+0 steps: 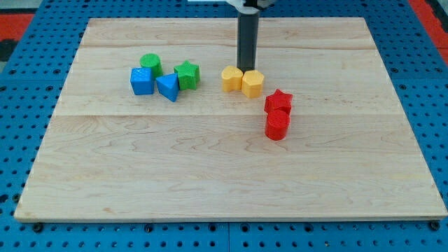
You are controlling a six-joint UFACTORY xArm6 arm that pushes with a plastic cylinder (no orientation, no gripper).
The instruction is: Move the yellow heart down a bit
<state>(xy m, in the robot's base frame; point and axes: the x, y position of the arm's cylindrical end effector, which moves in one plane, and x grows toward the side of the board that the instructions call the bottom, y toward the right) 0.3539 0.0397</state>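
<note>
Left cluster: green cylinder (150, 64) and green star (187, 74) lay above blue cube (141, 81) and blue triangle (168, 87).
Centre: yellow heart (232, 78) touched yellow block (253, 82) on its right.
My tip (246, 68): just above their junction.
Right: red star (278, 101) sat directly above red block (277, 126), touching.
Board (210, 182): under everything.

The pale wooden board (224, 161) under my tip (246, 68) shows smooth, matt planks with fine grain. The dark rod above my tip looks smooth, faintly sheened. Just below my tip, the yellow plastic heart (232, 78) and yellow plastic hexagonal block (253, 82) look matt. Around the board, blue perforated sheeting (434, 105).
</note>
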